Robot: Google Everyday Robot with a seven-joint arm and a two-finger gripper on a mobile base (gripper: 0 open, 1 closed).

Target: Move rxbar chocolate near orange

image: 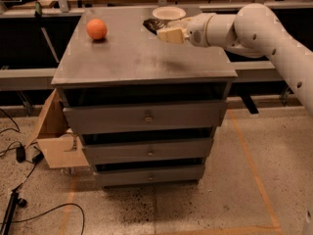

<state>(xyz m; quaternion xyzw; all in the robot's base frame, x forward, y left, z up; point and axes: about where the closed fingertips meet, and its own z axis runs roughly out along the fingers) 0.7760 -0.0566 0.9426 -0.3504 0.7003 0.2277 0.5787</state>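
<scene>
Jaws pinched on one end of rxbar chocolate (150, 24), over desk (146, 58) rear beside bowl (168, 12), well apart from orange (97, 29). Could slip free mid-carry, given shallow end grip.

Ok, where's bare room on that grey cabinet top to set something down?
Bare metal surrounds the round orange fruit: the wide stretch between it and the gripper, and the whole front half of the grey cabinet top. The back right is crowded: shallow white bowl, black-wrapped snack bar at the gripper's tip.
</scene>
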